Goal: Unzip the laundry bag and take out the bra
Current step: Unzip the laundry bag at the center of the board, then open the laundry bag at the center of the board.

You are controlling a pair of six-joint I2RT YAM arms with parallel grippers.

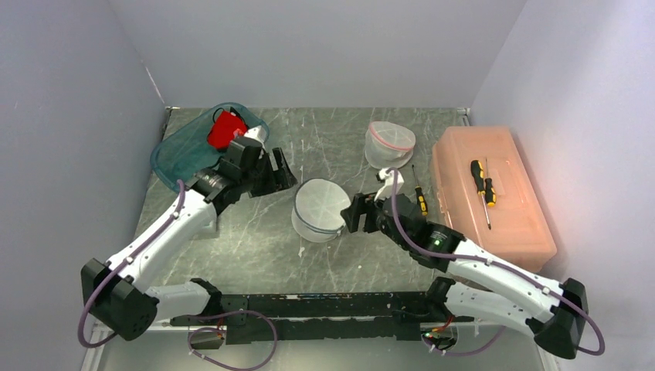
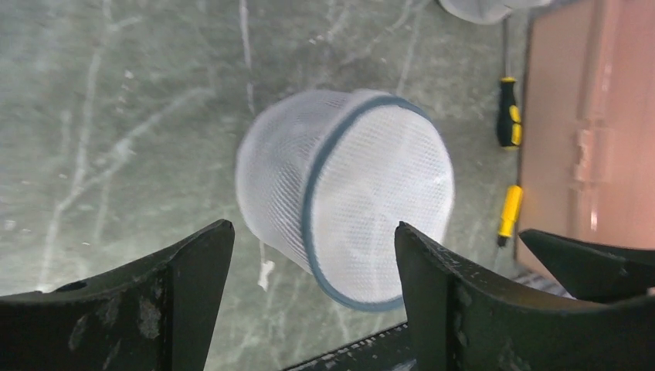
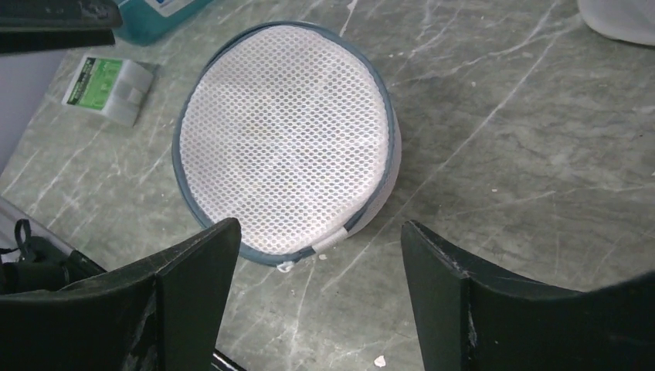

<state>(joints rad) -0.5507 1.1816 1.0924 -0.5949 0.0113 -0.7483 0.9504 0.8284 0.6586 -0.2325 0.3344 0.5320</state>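
The mesh of the laundry bag [image 3: 286, 139] let none of its contents be made out. From the left wrist, one of the fingers [image 2: 456, 309] covered the bag's lower right rim, the orange toolbox [image 2: 595, 124] ran off the right edge and a second mesh bag [image 2: 479, 6] was cut by the top. From the right wrist, the teal bin [image 3: 158, 9] was cropped at the top, and the print on the green-labelled packet [image 3: 104, 86] was too small to read. From above, the left arm [image 1: 178, 224] hid part of the red item [image 1: 224, 130].
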